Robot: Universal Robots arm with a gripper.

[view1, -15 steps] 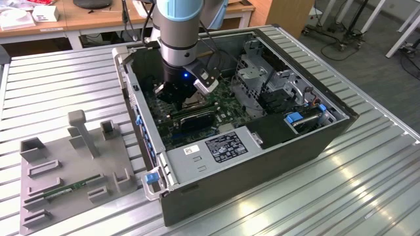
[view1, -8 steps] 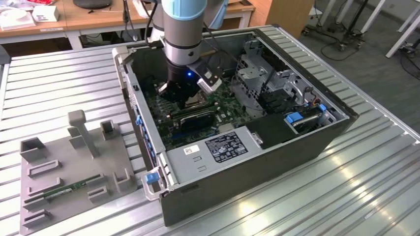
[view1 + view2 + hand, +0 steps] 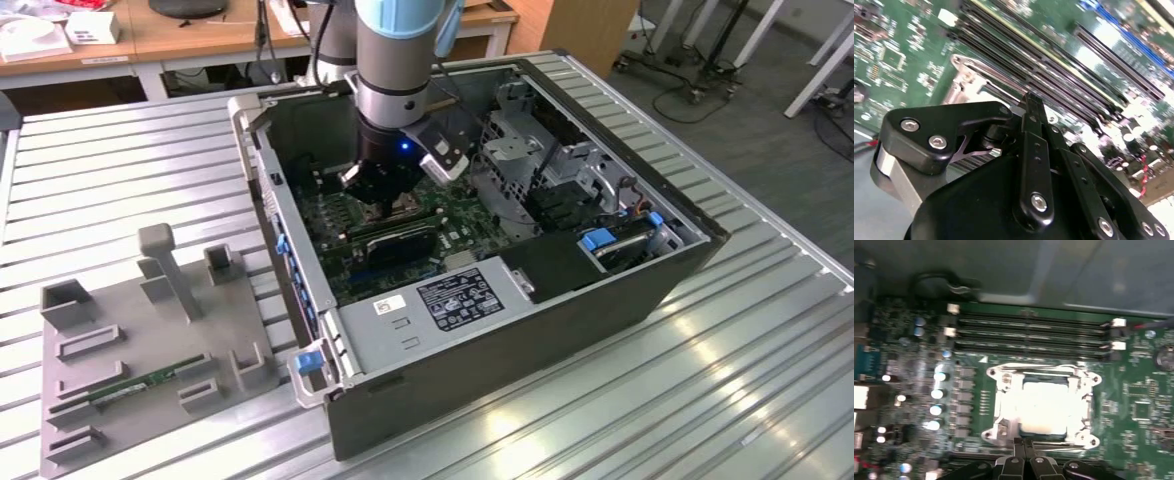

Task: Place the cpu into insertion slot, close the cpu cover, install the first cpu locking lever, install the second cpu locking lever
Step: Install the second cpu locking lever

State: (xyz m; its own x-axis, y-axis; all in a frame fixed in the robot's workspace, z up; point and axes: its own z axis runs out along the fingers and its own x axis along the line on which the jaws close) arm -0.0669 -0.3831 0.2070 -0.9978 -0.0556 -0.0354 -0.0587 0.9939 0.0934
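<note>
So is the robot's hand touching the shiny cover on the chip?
Cannot tell. In the first wrist view the hand sits right at the edge of the cpu cover, but neither contact nor a gap shows plainly.

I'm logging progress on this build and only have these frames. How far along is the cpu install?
Done: the cpu sits in the insertion slot, and the cpu cover looks lowered around it. In hand: the gripper is shut and empty at the socket's edge, inside the computer case. Left: I cannot tell whether either locking lever is latched.
</note>
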